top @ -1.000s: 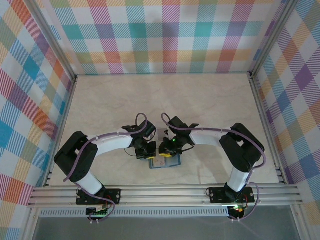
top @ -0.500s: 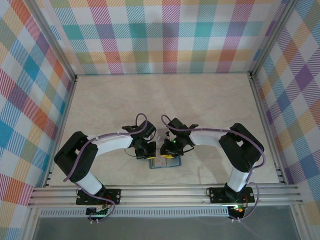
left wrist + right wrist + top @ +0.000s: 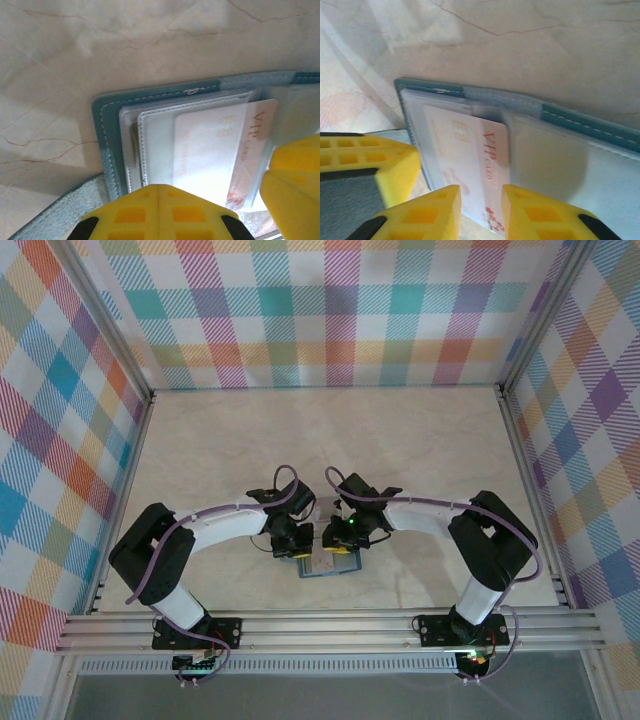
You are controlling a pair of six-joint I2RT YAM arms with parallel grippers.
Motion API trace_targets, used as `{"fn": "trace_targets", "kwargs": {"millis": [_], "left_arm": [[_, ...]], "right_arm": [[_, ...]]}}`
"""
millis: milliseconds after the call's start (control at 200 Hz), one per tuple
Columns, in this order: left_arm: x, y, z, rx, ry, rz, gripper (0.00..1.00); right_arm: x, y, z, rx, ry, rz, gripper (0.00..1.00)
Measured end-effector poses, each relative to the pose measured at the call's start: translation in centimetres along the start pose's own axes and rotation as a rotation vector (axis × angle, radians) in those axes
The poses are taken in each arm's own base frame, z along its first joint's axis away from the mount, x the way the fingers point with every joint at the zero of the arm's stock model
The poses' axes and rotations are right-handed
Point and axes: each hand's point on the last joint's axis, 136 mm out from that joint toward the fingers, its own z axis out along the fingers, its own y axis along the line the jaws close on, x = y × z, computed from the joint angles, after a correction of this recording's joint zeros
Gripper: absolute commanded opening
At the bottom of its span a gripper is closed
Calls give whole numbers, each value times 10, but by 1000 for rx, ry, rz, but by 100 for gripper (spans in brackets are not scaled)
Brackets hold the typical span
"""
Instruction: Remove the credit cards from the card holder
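1. Judging progress: early stage, no card is free of the card holder (image 3: 328,567) yet. It lies open, inside face up, on the table (image 3: 400,450) near the front edge, right between the two grippers.
2. Whitish-pink card (image 3: 210,145), red "VIP CARD" print, is slid partway out of a clear sleeve. One end pokes past the sleeve edge toward the holder's middle fold, and the rest is under plastic.
3. Dark sliver (image 3: 134,145) sits behind the sleeves at the holder's outer side. It may be the second card, but I cannot tell.
4. Left gripper (image 3: 158,212): fingers pressed together with nothing between them, tips at the near edge of the sleeve half. It looks like it is pinning the holder down, which is my guess.
5. Right gripper (image 3: 481,212): jaws a narrow gap apart over the pink card's near end. The card shows flat through the gap, and it is not clamped as far as I can see.
6. Left to do: draw the pink card fully out and put it on the table, then get any other card out.
7. Holder look: teal outer edge with pale stitching, grey-blue inside, stacked clear sleeves on one half and a frosted pocket panel on the other, lying flat.
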Motion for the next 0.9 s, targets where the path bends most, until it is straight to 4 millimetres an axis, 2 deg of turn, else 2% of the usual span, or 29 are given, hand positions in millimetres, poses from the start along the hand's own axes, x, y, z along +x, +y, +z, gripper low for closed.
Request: {"fn": "trace_targets", "kwargs": {"millis": [95,230,330,590,900], "left_arm": [[1,-2,-1,-6,4,12,0],[3,1,11,-33,36,17,0],[2,-2,12,-31,36,21,0],[2,-1,12,-33,34,24,0],[2,-1,12,-35,34,26,0]], "right_arm": [[1,-4,0,18,1,0,29],[2,-8,4,30,10,0,29],[2,-12,10,39,25,5,29],[4,-7,15,-20,40,-8,28],[5,2,10,-79,29,-10,23]]}}
